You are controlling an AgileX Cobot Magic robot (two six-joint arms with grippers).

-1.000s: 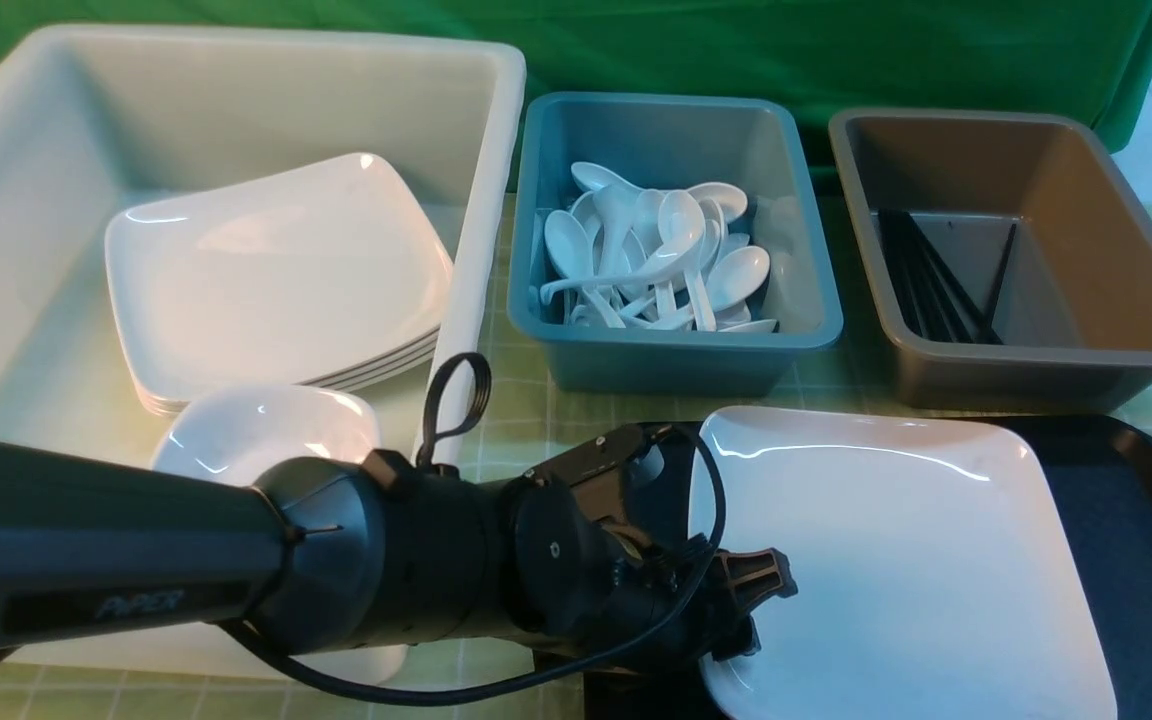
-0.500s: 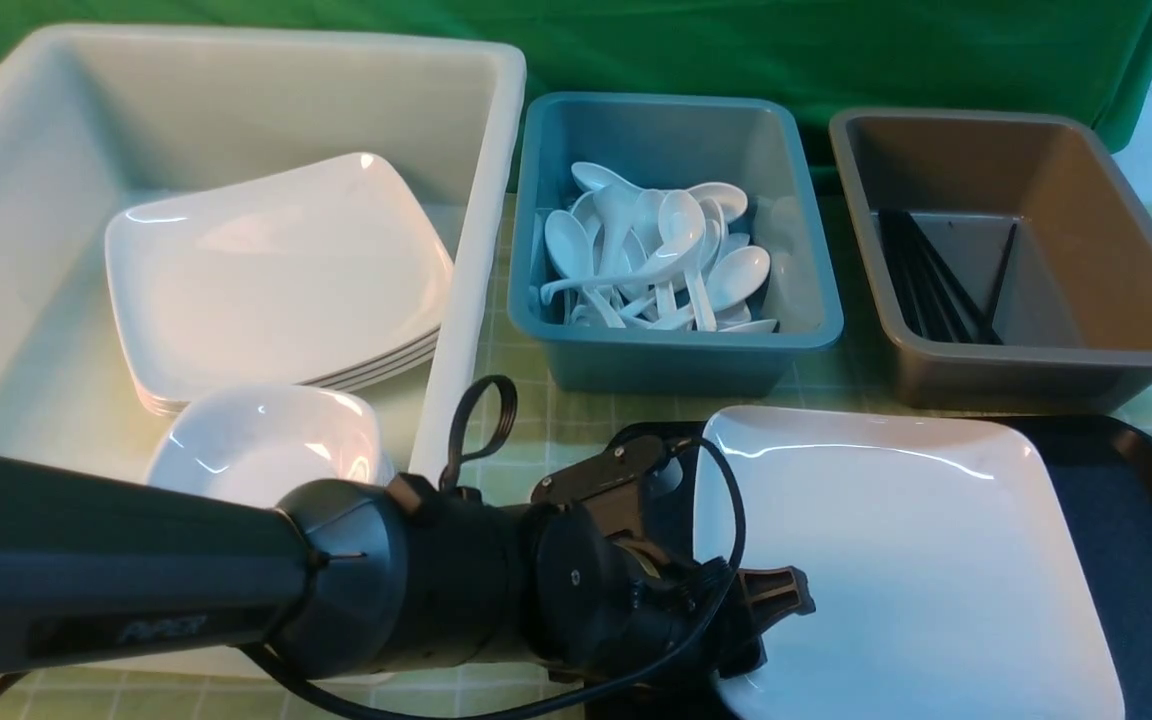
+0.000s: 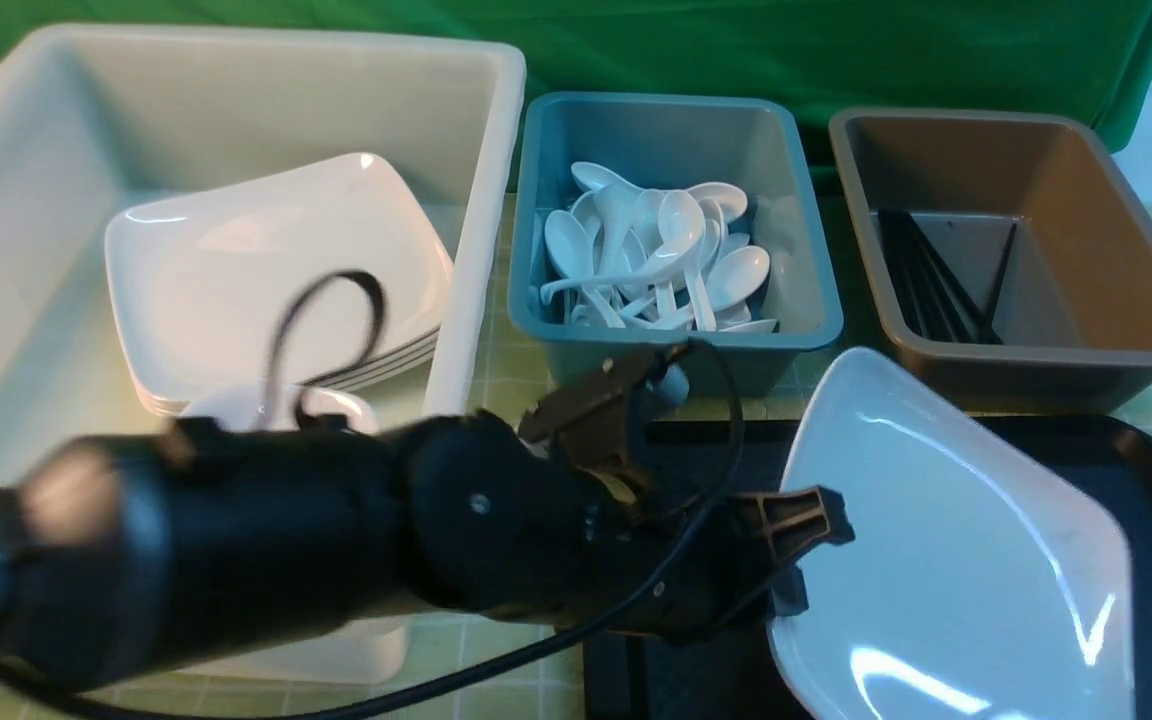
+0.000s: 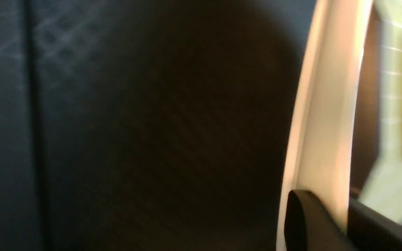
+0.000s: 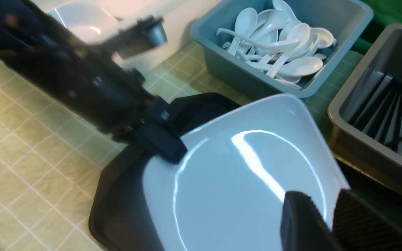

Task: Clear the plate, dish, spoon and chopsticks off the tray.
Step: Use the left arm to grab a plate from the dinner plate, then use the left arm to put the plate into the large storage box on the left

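In the lower centre of the front view, the left gripper is clamped on the left rim of the plate, with one finger above the edge and one below. At the lower right of the left wrist view, that pale rim is pinched between two dark fingers. The plate sits tilted over the tray and fills the lower right of the front view. The right gripper shows at the lower right of the right wrist view, over the plate. Its jaws are parted by a narrow gap with nothing between them, and I cannot tell whether it touches the plate.
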